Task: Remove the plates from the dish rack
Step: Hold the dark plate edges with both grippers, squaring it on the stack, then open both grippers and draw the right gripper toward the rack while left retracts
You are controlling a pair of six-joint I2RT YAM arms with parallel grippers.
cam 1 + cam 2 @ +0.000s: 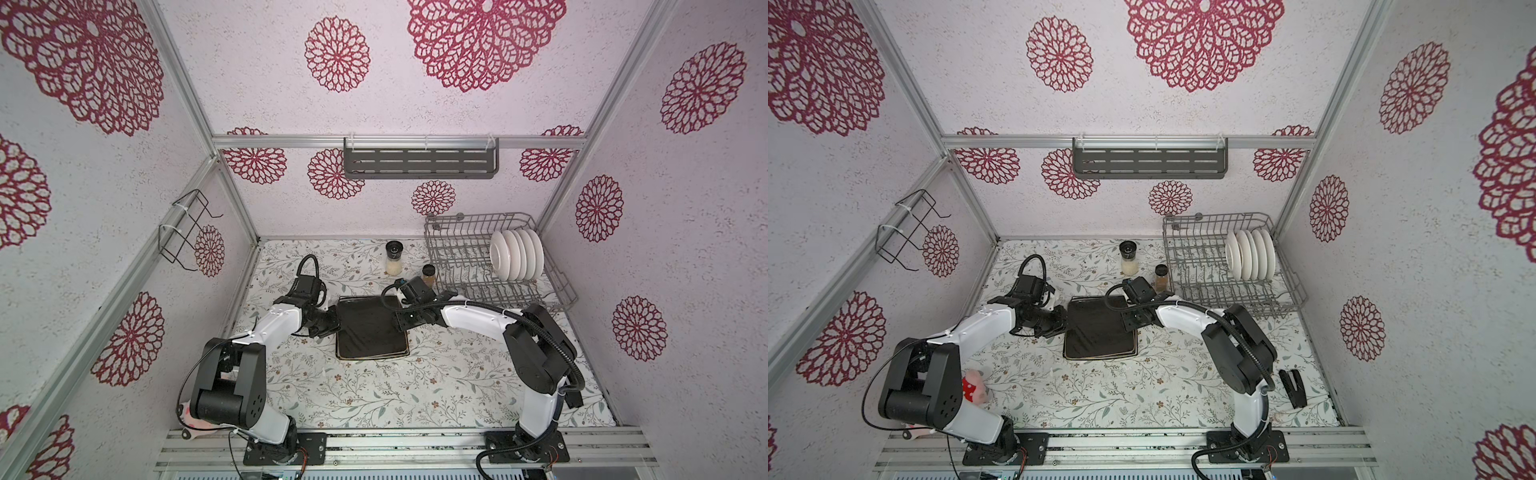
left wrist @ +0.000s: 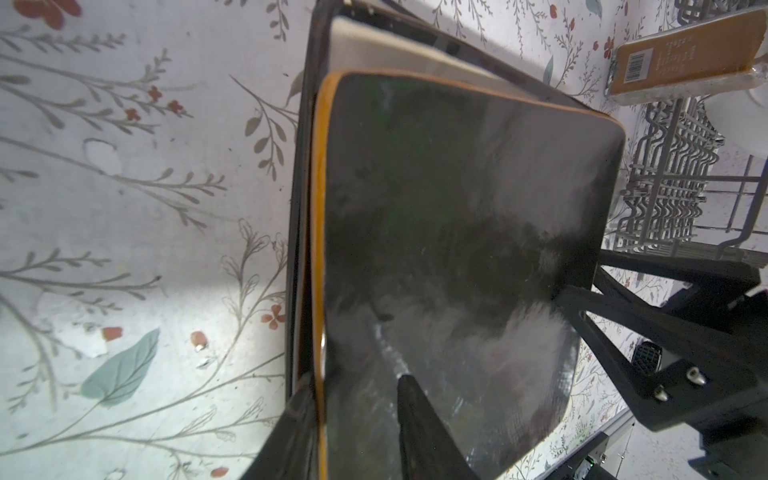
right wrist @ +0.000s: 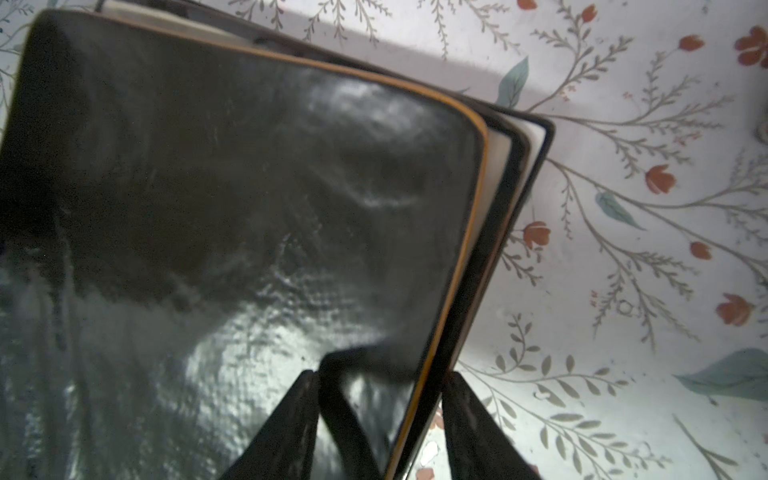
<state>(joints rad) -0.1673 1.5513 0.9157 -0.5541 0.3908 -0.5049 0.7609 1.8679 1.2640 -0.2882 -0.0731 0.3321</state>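
Dish rack (image 1: 465, 257) at the back right isn't cleared yet: five round white plates (image 1: 517, 253) stand in its tines. The square plates (image 1: 370, 332) are out, stacked mid table (image 1: 374, 395). Left gripper (image 2: 357, 386) is part open at the edge of the top black plate (image 2: 457, 228). Right gripper (image 3: 380, 378) straddles the opposite edge, can't tell if it's clamped.

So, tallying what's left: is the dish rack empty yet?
Not empty: a row of white round plates stands upright among the dish rack's tines.

Square plates (image 1: 370, 328) stacked, white plates (image 1: 517, 254) racked
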